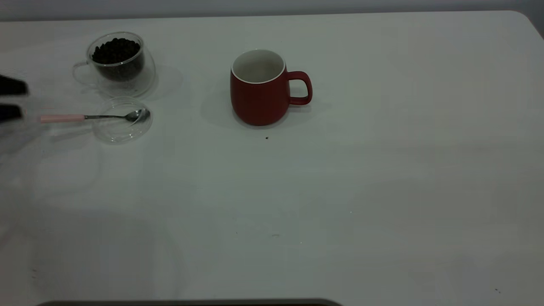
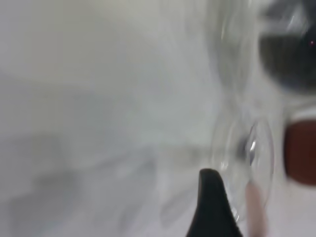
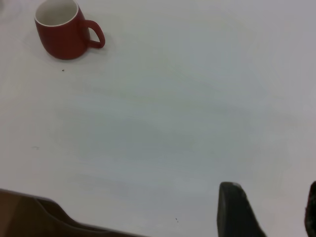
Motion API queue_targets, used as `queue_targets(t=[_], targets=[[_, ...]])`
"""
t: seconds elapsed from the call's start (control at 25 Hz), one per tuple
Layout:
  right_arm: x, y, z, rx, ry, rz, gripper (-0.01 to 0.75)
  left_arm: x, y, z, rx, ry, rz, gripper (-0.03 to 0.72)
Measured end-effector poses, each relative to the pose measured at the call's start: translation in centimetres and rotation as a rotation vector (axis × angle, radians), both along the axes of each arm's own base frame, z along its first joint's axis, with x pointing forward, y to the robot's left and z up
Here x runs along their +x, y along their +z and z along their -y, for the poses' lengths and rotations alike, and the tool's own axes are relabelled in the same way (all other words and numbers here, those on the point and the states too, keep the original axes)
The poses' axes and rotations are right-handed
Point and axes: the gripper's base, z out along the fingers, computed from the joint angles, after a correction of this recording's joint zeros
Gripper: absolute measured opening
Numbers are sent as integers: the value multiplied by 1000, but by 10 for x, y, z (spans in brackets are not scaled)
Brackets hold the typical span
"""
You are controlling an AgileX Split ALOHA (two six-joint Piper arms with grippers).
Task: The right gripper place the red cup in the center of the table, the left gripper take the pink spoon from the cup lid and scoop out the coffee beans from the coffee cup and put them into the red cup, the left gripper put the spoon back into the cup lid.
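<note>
The red cup (image 1: 263,87) stands upright and empty near the middle of the table (image 1: 340,191); it also shows in the right wrist view (image 3: 61,32). The coffee cup (image 1: 119,63) holds coffee beans (image 1: 115,50) at the back left. In front of it lies the cup lid (image 1: 122,123), with the pink spoon (image 1: 85,117) resting bowl-in-lid and its handle pointing left. My left gripper (image 1: 15,100) is open at the left edge, just short of the handle's end. In the left wrist view one black finger (image 2: 212,202) sits beside the pink handle (image 2: 254,205). My right gripper (image 3: 271,207) is open and empty, far from the red cup.
A tiny dark speck (image 1: 267,137) lies just in front of the red cup. The table's rounded corner (image 1: 525,19) is at the back right. A dark edge (image 1: 191,302) runs along the table's front.
</note>
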Motion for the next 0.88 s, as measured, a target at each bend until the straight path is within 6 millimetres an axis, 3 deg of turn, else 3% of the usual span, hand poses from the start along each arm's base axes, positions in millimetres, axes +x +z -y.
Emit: queue_targets(t=[0.16,0.36,0.6,0.76,0.88], targets=[[0,0,0,0,0,0,371,5,57,-18,16,34,136,573],[0,0,0,0,0,0,371,6,147,-12,109,-21,228,554],[0,0,0,0,0,0,371,-26,262,34,336,-175,185,515],[0,0,0,0,0,0,371,-58,317,75,435,-204,97,510],[0,0,0,0,0,0,371,-84,344,111,494,-263,28,509]])
